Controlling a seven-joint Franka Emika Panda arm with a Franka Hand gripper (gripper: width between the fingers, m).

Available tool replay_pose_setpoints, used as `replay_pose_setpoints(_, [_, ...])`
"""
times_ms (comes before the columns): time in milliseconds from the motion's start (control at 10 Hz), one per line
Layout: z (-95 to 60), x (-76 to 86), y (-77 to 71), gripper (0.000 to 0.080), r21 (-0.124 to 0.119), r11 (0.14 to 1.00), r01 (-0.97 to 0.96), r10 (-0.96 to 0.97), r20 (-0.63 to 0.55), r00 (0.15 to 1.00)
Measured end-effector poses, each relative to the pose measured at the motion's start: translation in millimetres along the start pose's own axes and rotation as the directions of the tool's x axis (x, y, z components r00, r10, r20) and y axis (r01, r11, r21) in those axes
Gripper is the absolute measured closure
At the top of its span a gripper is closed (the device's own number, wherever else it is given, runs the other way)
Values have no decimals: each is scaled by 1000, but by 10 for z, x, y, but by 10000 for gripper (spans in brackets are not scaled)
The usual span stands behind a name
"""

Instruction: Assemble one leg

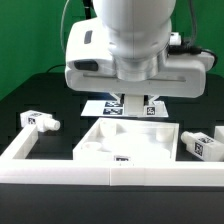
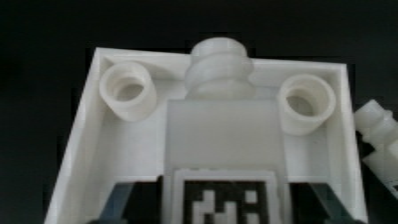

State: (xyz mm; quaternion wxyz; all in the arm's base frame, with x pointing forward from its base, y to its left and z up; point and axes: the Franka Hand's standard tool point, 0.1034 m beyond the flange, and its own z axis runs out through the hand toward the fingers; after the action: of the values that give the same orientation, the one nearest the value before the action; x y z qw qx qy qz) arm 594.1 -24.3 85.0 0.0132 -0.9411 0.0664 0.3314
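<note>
Gripper [image 1: 131,99] down low at the square panel [image 1: 100,140], pinching a leg [image 2: 222,125]. Its threaded tip sits between two corner holes. Spare leg [image 1: 38,120] on the worktop [image 1: 25,95], exterior view's left; second spare leg [image 1: 205,143] at the right.

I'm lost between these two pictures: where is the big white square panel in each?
Exterior view: the panel lies low in the middle, in front of the arm.
Wrist view: the panel fills most of the picture, two round corner holes showing.
Shared landmark: a leg lies just off the panel's side in both; I cannot tell whether it is the same leg.
</note>
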Motion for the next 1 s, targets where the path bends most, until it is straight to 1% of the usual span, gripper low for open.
replay_pose_setpoints(100, [-89, 95, -25, 521, 4, 1000, 3, -2, -94, 996])
replay_pose_setpoints(200, [-142, 159, -56, 520, 8, 1000, 6, -4, -209, 978])
replay_pose_setpoints(300, [-141, 159, -100, 520, 9, 1000, 12, -9, -296, 955])
replay_pose_setpoints(400, [-195, 104, -121, 520, 9, 1000, 26, -22, -333, 943])
replay_pose_setpoints(500, [-329, 112, -163, 520, 13, 1000, 25, -17, -410, 912])
replay_pose_setpoints(600, [-377, 88, -213, 520, 17, 1000, 22, -11, -476, 880])
replay_pose_setpoints(700, [-360, 111, -212, 520, 17, 999, 27, -14, -525, 851])
replay_pose_setpoints(800, [-406, 166, -220, 520, 19, 999, 29, -12, -604, 797])
replay_pose_setpoints(900, [-401, 172, -230, 520, 18, 999, 32, -13, -659, 752])
replay_pose_setpoints(1000, [-390, 198, -248, 520, 10, 999, 39, -20, -709, 705])
